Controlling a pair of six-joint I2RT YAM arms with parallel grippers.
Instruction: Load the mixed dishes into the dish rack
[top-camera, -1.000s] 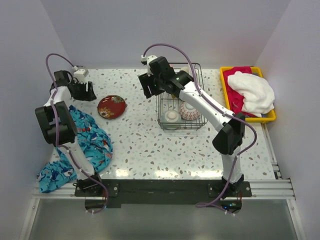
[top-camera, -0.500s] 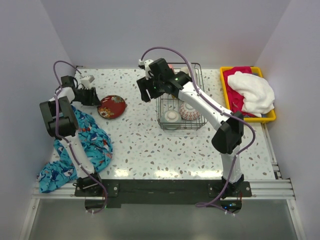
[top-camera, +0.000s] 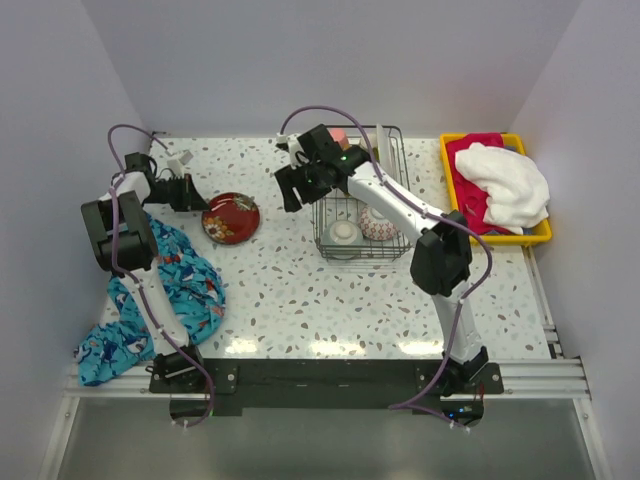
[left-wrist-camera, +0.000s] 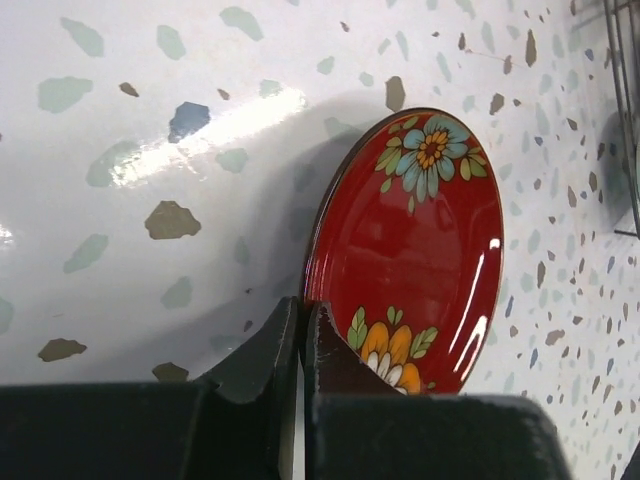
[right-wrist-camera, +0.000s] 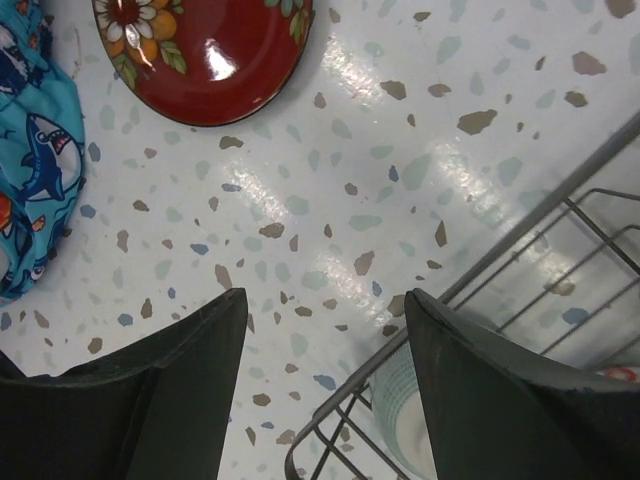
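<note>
A red plate with painted flowers (top-camera: 231, 217) (left-wrist-camera: 420, 250) (right-wrist-camera: 205, 55) lies left of the dish rack (top-camera: 400, 160). My left gripper (top-camera: 193, 195) (left-wrist-camera: 303, 305) is shut on its near rim, one finger on each face. That edge looks tilted up and casts a shadow on the table. The rack, a dark wire basket, holds a mint bowl (top-camera: 344, 234) (right-wrist-camera: 400, 410) and a white bowl (top-camera: 379, 222) with a red pattern. My right gripper (top-camera: 290, 185) (right-wrist-camera: 325, 300) hangs open over the table by the rack's left corner (right-wrist-camera: 520, 230), holding nothing.
A blue shark-print cloth (top-camera: 160, 290) (right-wrist-camera: 25, 150) is bunched at the left front. A yellow tray (top-camera: 447, 180) with white and red cloths stands to the right of the rack. Walls close in the table on three sides.
My left gripper has shut on the red plate's rim, and the plate has shifted slightly right. My right gripper has moved a little lower, still open.
</note>
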